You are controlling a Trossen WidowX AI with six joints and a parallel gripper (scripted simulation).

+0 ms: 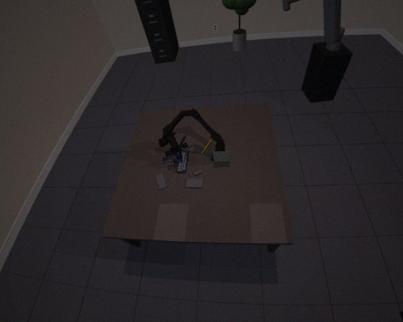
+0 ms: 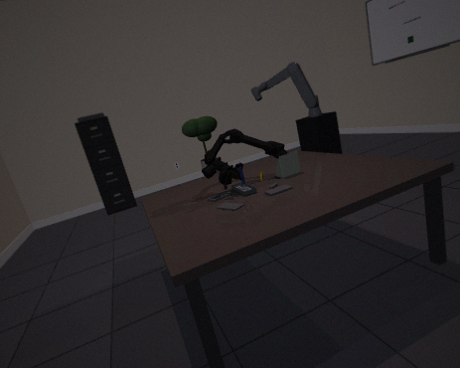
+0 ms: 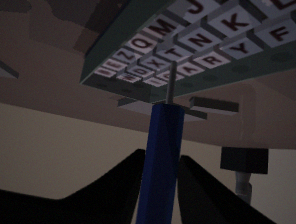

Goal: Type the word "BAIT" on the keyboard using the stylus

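My gripper (image 1: 177, 150) (image 2: 238, 172) (image 3: 161, 159) is shut on the blue stylus (image 1: 179, 157) (image 2: 242, 177) (image 3: 164, 132), whose thin grey tip points at the keyboard. The keyboard (image 1: 182, 164) (image 2: 244, 189) (image 3: 106, 59) has light keys with dark red letters in a green-grey body. In the wrist view the tip ends at the lower edge of the T key (image 3: 173, 51), close to the A and R keys. I cannot tell whether the tip touches or presses a key.
A grey item (image 1: 166, 159) lies beside the keyboard. Flat pale slabs (image 1: 161, 181) (image 2: 279, 190) and a small light piece (image 1: 198, 173) lie nearby. A yellow stick (image 1: 206, 146) (image 2: 261, 176) and a pale green box (image 1: 222, 157) (image 2: 288, 165) are near the arm's base.
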